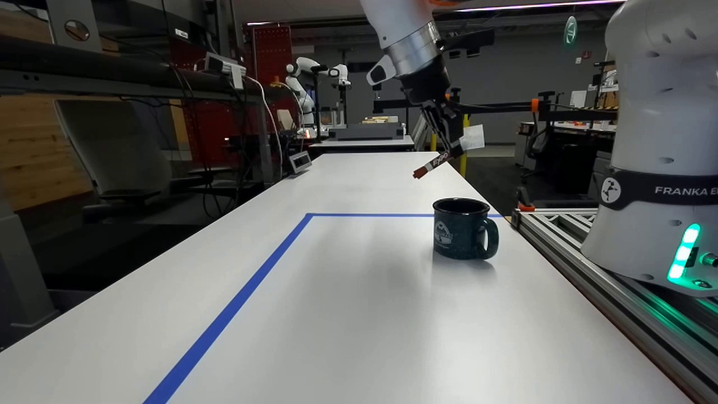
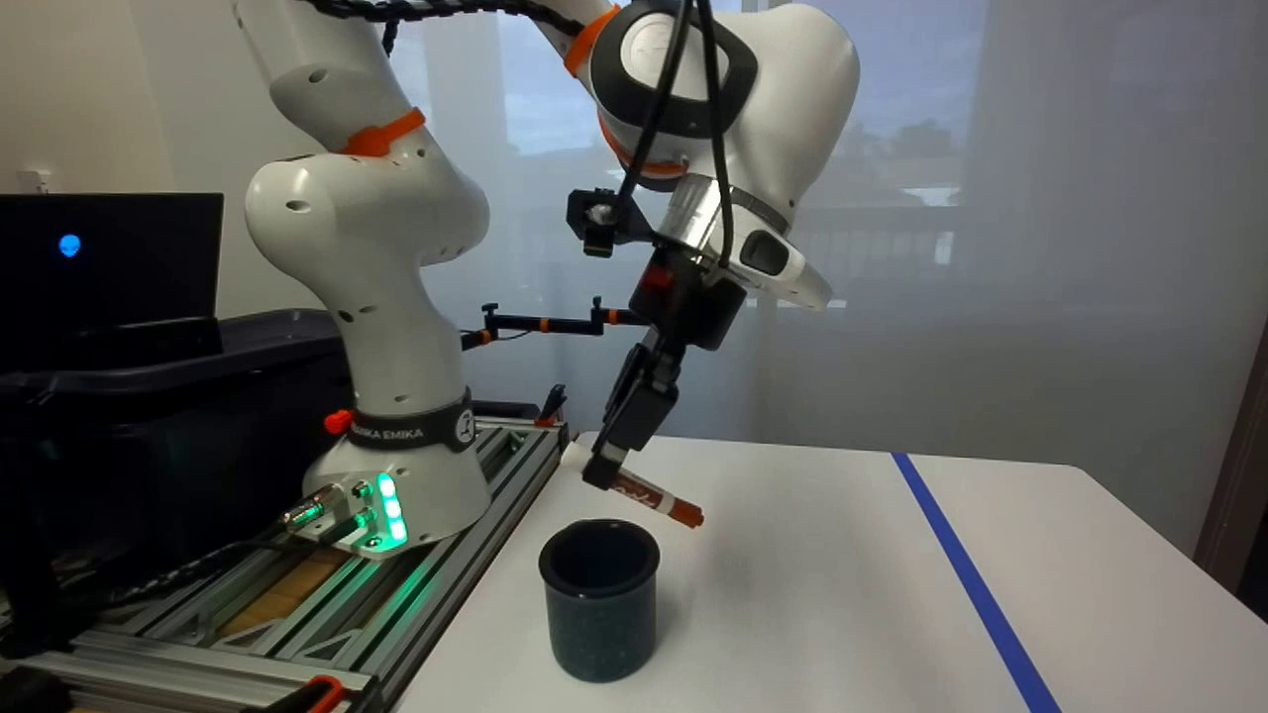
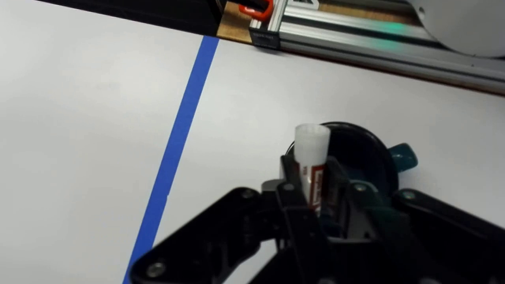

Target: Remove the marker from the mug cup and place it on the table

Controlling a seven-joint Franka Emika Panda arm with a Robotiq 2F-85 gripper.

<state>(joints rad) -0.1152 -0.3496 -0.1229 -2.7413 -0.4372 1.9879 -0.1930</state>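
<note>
Black and foremost in the wrist view, the gripper (image 3: 313, 178) is pinching the marker (image 3: 311, 163) towards its white end, the fingers drawn in to the marker's own thickness. In both exterior views the marker is hanging tilted in the air, reddish-brown cap lowest, clear of the mug cup (image 2: 601, 634). Lower down, the mug cup is standing upright on the white table (image 1: 359, 336); blue tape (image 1: 240, 297) is marking the surface, and the robot's base (image 2: 436, 500) is showing a green light on its railed bench (image 2: 461, 564) alongside.
</note>
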